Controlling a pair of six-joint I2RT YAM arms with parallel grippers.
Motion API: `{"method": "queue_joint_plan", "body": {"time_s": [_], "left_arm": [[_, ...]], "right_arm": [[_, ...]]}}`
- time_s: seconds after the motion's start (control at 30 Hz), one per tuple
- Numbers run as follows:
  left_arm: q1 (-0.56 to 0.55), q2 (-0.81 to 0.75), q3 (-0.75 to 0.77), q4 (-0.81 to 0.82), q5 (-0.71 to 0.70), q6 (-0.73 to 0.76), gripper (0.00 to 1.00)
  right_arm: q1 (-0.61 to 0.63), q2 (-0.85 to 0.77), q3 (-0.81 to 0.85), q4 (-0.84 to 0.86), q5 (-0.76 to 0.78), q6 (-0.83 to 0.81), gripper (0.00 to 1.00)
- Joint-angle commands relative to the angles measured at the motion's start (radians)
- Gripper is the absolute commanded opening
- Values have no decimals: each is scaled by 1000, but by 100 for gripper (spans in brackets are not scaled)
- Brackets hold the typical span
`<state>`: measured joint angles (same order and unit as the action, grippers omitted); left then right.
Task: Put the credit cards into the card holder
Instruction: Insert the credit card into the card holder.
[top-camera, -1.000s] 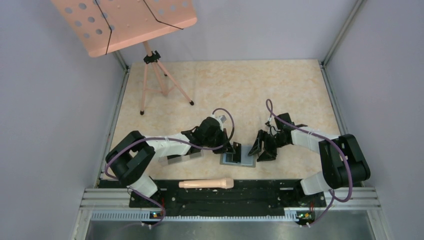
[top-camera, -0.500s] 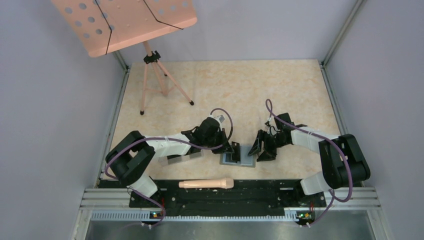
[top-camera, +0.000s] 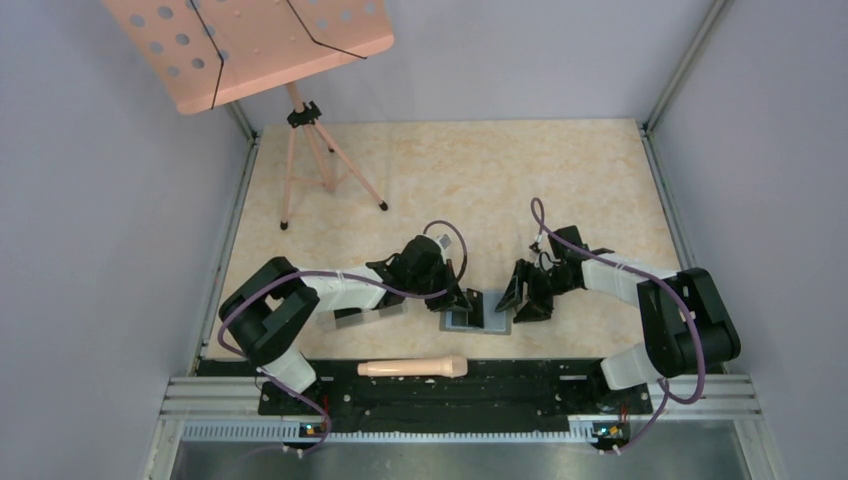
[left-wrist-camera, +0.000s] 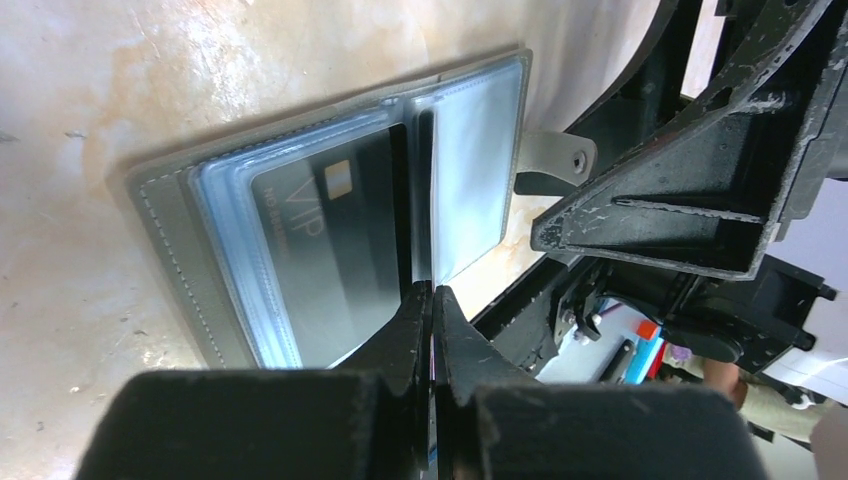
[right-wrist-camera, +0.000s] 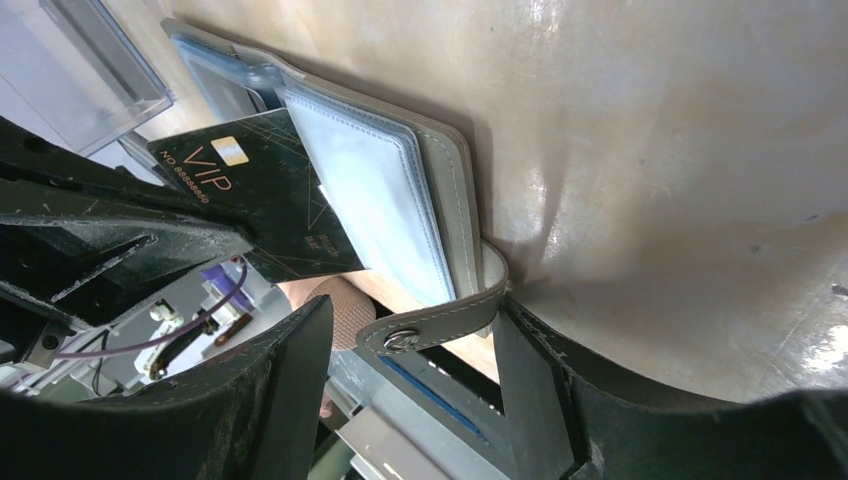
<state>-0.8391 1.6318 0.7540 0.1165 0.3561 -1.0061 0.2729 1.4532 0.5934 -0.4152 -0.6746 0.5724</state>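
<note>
The gray card holder (top-camera: 478, 319) lies open on the table near the front edge, its clear bluish sleeves up (left-wrist-camera: 470, 150). My left gripper (left-wrist-camera: 432, 290) is shut on a black credit card marked VIP (right-wrist-camera: 255, 190). The card stands on edge with its lower edge at the fold between the sleeves (left-wrist-camera: 420, 180). A black VIP face also shows on the left sleeve (left-wrist-camera: 330, 240); I cannot tell if it is a second card or a reflection. My right gripper (right-wrist-camera: 410, 370) is open, its fingers either side of the snap tab (right-wrist-camera: 430, 325), at the holder's right edge (top-camera: 520, 298).
A clear plastic box (right-wrist-camera: 90, 50) lies left of the holder, by the left arm. A beige microphone lies on the black rail at the front. A pink music stand (top-camera: 250, 40) on a tripod (top-camera: 320, 165) stands at the back left.
My left gripper has moved a little right and down toward the holder with the card. The right arm and the holder have not moved.
</note>
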Motion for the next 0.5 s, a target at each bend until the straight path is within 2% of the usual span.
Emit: {"method": "queue_joint_plan", "body": {"time_s": [0.0, 0.3, 0.47], "left_arm": [[0, -2, 5, 41, 37, -42, 0], [-1, 25, 6, 16, 48, -64, 0], [-2, 42, 40, -72, 52, -49, 0]], "right_arm": [[11, 9, -4, 29, 15, -19, 60], [10, 10, -6, 29, 14, -21, 60], [11, 14, -4, 29, 15, -20, 60]]}}
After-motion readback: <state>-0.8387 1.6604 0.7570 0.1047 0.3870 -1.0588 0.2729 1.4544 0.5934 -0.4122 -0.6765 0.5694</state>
